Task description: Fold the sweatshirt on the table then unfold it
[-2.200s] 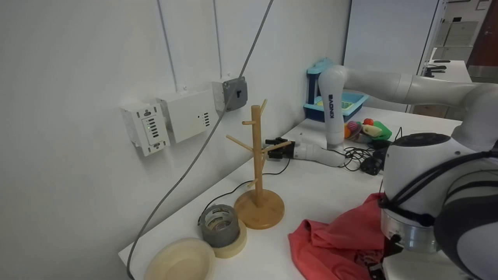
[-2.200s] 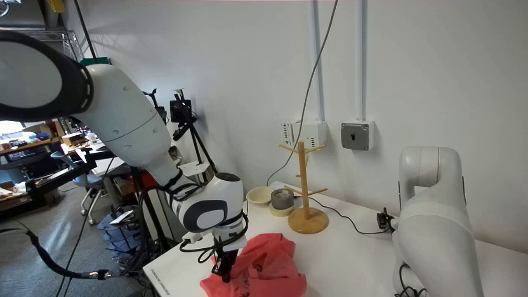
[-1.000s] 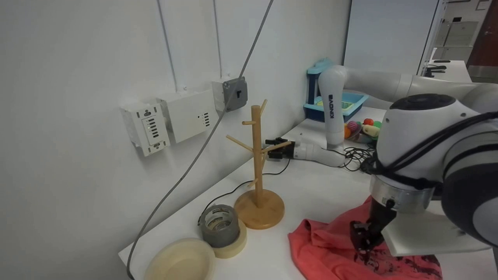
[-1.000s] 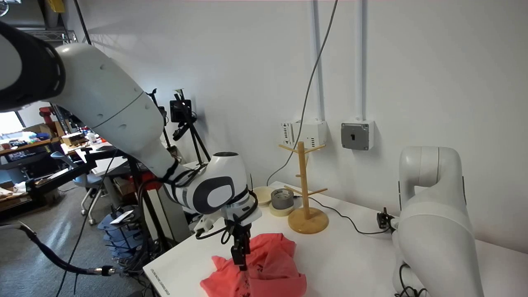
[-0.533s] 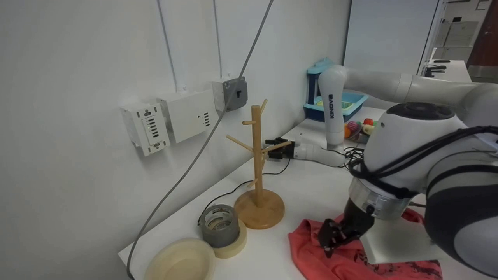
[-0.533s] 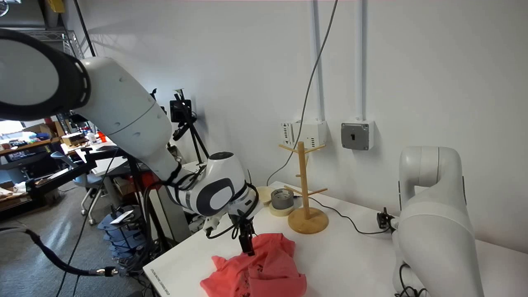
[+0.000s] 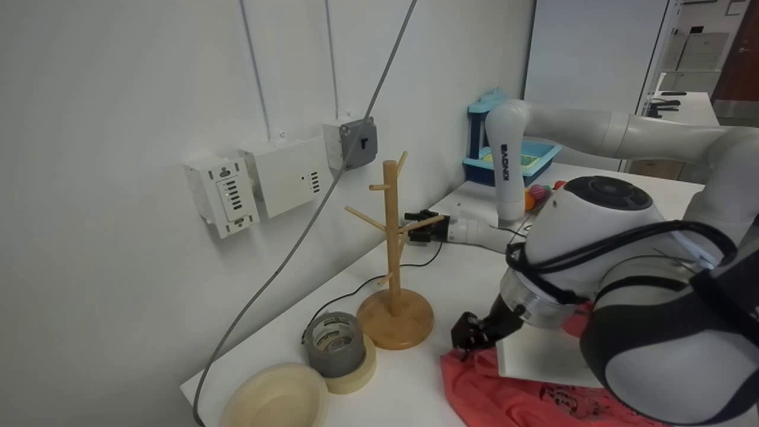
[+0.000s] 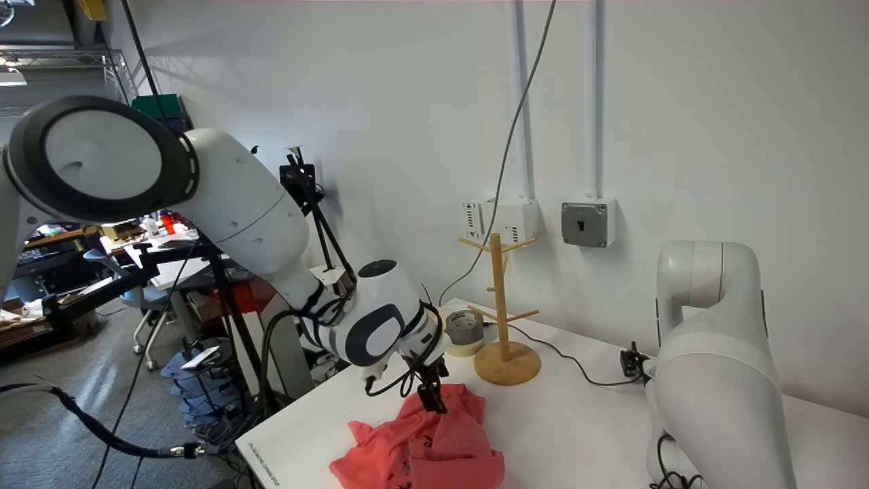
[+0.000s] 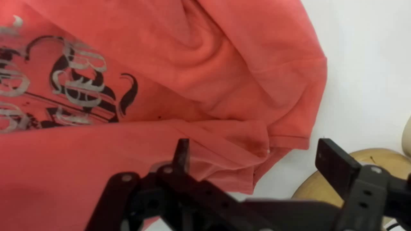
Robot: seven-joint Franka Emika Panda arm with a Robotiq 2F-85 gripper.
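Note:
On the white table (image 7: 409, 394) the coral sweatshirt (image 7: 504, 400) lies crumpled and partly folded over itself, its dark print facing up. In an exterior view my arm covers part of the sweatshirt (image 8: 441, 448). The wrist view shows sleeve or hem layers of the sweatshirt (image 9: 224, 80) ending at a corner between my fingers. My gripper (image 9: 253, 150) stands wide open, one finger over the cloth, the other over bare tabletop. From outside, the gripper (image 7: 465, 350) hovers at the sweatshirt's edge facing the wooden stand; whether a fingertip touches cloth I cannot tell.
The wooden stand (image 7: 394, 320) rises close beyond the gripper, its round base (image 9: 321, 189) under my right-hand finger. Stacked tape rolls (image 7: 338, 356) and a beige bowl (image 7: 276, 397) sit near the wall. Another robot arm (image 8: 719, 380) rests farther along the table.
My gripper has lifted from the printed area and travelled across the sweatshirt toward the stand-side edge, tilting over. The sweatshirt itself lies as before.

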